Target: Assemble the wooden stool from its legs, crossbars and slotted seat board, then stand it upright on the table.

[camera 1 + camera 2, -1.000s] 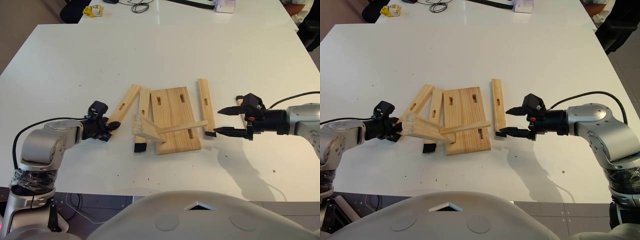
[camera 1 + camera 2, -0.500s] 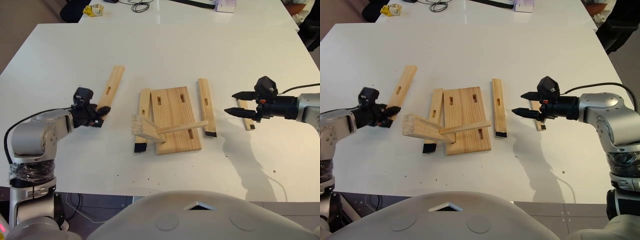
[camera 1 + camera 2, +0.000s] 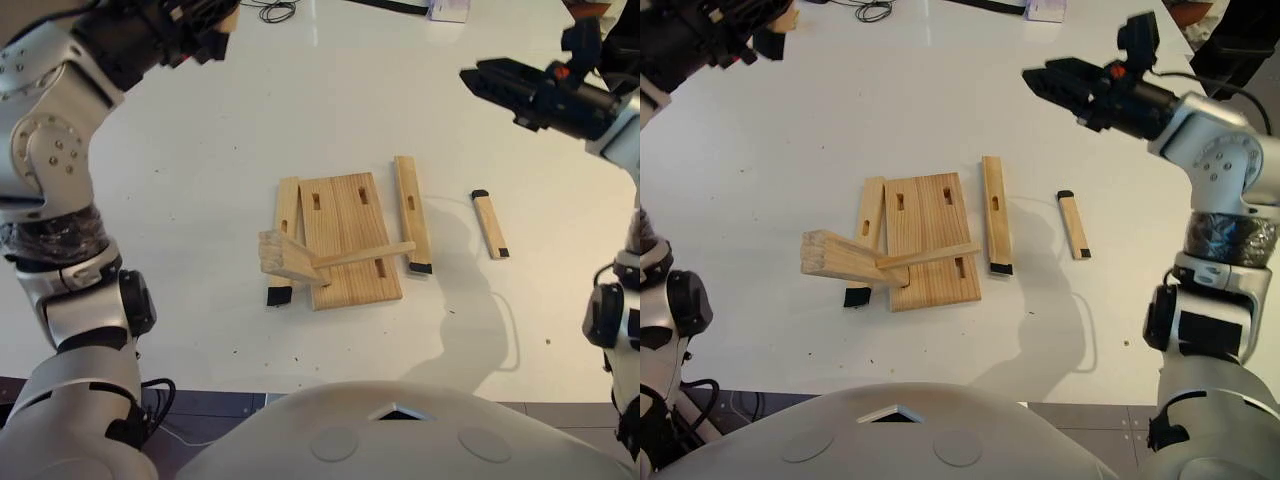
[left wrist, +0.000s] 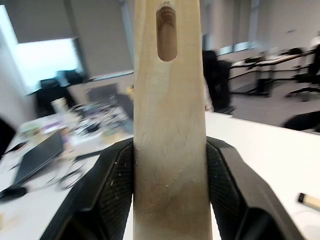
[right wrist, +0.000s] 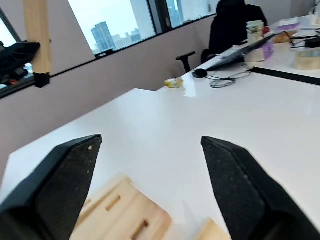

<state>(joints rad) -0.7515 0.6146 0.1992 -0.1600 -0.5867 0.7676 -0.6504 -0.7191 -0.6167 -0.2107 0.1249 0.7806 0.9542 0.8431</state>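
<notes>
Wooden seat board (image 3: 350, 238) lay flat mid-tabletop (image 3: 200, 150), its long axis running near to far. What looked like a joined leg-and-crossbar piece (image 3: 300, 262) stood up from its near left corner, and a short crossbar (image 3: 490, 224) lay to its right. Far left and high, the left end effector (image 3: 205, 25) gripped a slotted leg (image 4: 169, 100), so the board lay below, nearer and rightward. Far right, the right end effector (image 5: 150, 180) hung open and empty.

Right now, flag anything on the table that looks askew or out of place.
A leg and crossbar, seemingly joined, stand up from the seat board, near its left edge. A short bar lies alone to the right.
</notes>
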